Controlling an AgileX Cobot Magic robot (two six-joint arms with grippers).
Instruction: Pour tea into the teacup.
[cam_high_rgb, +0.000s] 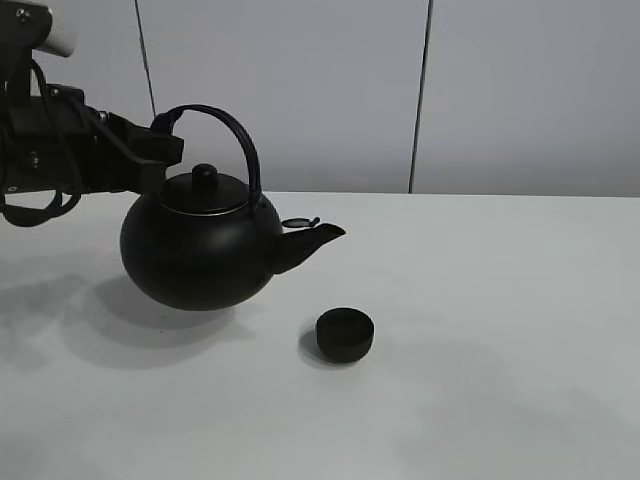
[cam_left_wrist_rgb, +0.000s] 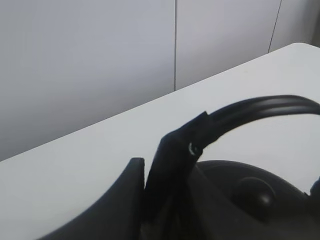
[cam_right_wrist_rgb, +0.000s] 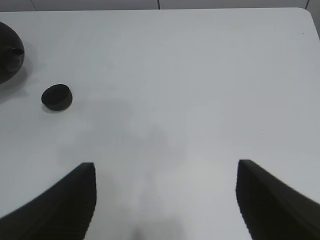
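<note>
A big black round kettle (cam_high_rgb: 200, 245) hangs above the white table (cam_high_rgb: 480, 330), its shadow on the surface beneath it. My left gripper (cam_high_rgb: 160, 150) is shut on the kettle's arched handle (cam_left_wrist_rgb: 250, 111) at its left end. The spout (cam_high_rgb: 318, 236) points right, its small flap lid raised. The teacup (cam_high_rgb: 345, 334), a small low black cup, stands on the table below and slightly right of the spout tip. In the right wrist view the teacup (cam_right_wrist_rgb: 56, 96) lies far off, with the kettle's edge (cam_right_wrist_rgb: 10, 57) beside it. My right gripper (cam_right_wrist_rgb: 165, 200) is open above bare table, holding nothing.
A grey panelled wall (cam_high_rgb: 400, 90) runs behind the table. The table's far right corner (cam_right_wrist_rgb: 305, 12) shows in the right wrist view. Nothing else stands on the surface.
</note>
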